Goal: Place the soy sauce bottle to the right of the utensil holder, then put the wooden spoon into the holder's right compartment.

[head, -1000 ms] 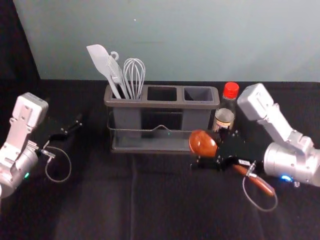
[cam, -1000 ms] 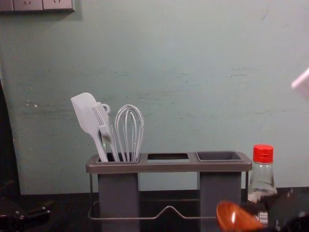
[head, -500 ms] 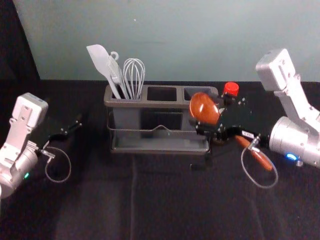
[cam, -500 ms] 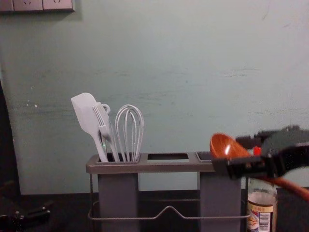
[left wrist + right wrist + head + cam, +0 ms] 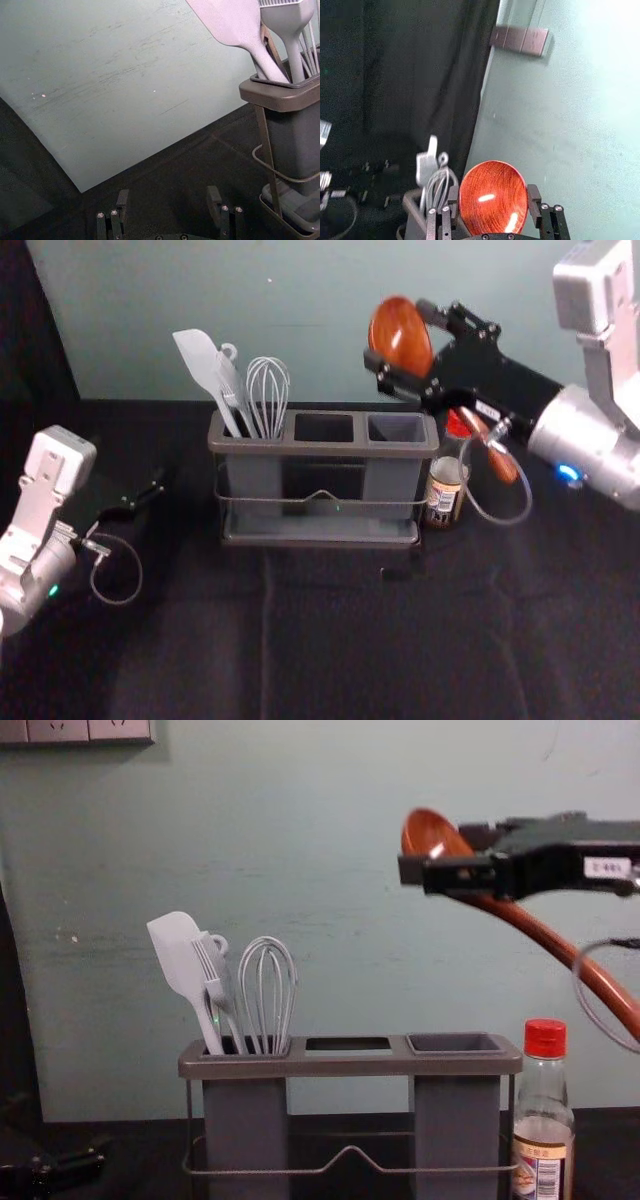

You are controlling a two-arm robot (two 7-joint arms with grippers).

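Note:
High at the right in the head view, my right gripper (image 5: 399,336) is shut on the wooden spoon (image 5: 503,462) at its bowl, above and right of the holder. In the right wrist view, the spoon's bowl (image 5: 492,197) sits between the fingers of my right gripper (image 5: 493,194). The handle slants down to the right in the chest view. The soy sauce bottle (image 5: 543,1130) stands upright just right of the utensil holder (image 5: 350,1065), whose right compartment (image 5: 397,428) is empty. My left gripper (image 5: 152,490) is parked at the left; in its wrist view, the left gripper (image 5: 168,202) is open.
A white spatula (image 5: 178,955), a brush (image 5: 215,975) and a whisk (image 5: 268,985) stand in the holder's left compartment. Behind the holder rises a pale wall (image 5: 350,920), with a socket panel (image 5: 90,730) at its upper left.
My right gripper has risen with the spoon from low in front of the bottle to well above the holder's height. The bottle, holder and left arm have stayed put.

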